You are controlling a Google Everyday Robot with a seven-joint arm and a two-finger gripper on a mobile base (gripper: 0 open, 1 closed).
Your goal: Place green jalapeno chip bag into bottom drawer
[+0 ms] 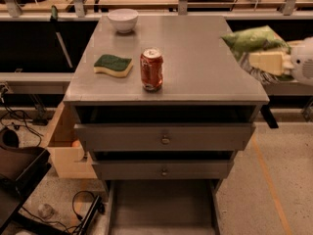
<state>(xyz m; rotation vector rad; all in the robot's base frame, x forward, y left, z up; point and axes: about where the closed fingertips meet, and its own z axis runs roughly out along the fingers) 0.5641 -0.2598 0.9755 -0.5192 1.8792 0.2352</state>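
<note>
The gripper (257, 55), clamped on the green chip bag (252, 38), holds it high beside the cabinet (195, 58), likely because the open bottom drawer (161, 204) lies far below, to its left.

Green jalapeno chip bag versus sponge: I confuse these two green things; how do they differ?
The green jalapeno chip bag is wrinkly and puffed; the sponge is a flat slab, green over yellow. The bag hangs in the gripper at the cabinet top's right edge; the sponge lies on that top, left of the soda can. Both are green, but the bag is wider.
</note>
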